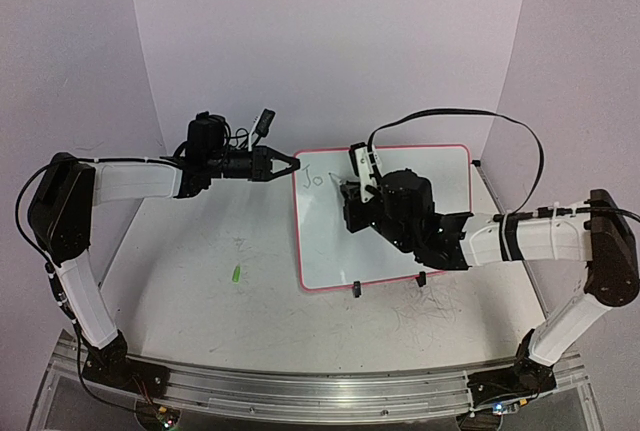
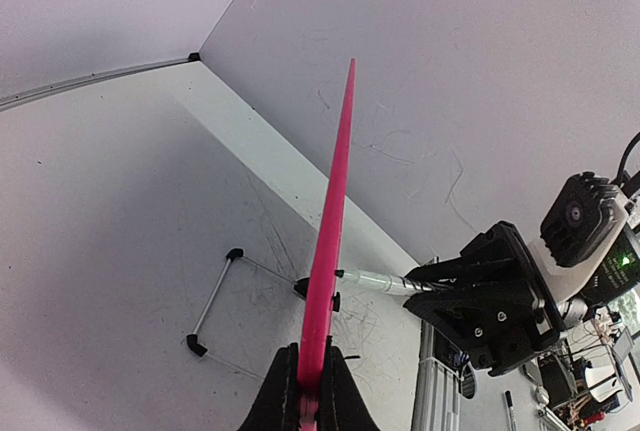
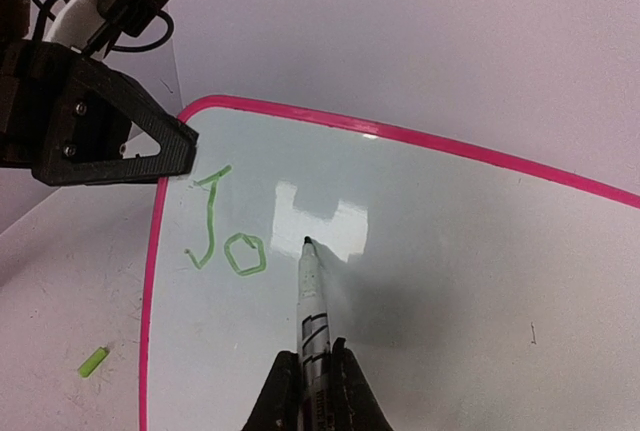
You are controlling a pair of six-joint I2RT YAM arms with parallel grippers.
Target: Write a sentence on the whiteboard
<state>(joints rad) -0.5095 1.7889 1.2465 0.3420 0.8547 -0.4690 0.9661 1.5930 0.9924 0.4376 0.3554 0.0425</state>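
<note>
The whiteboard (image 1: pixel 320 251) stands propped on the table (image 1: pixel 200 296), left gripper (image 2: pixel 310 391) pinching its pink rim edge-on in its own cam, while the right wrist cam shows the right gripper (image 3: pixel 310 386) clamping a marker (image 3: pixel 309 296) beside the sentence (image 3: pixel 225 241), just "Jo".

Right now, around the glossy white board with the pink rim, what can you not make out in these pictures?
Top view: the right gripper and arm cover the middle of the glossy white pink-rimmed board, hiding part of the thin marker.
Left wrist view: the board is edge-on, its writing face unseen.
Right wrist view: the frame cuts off much of the board.
The small green piece on the table is too small to identify.
</note>
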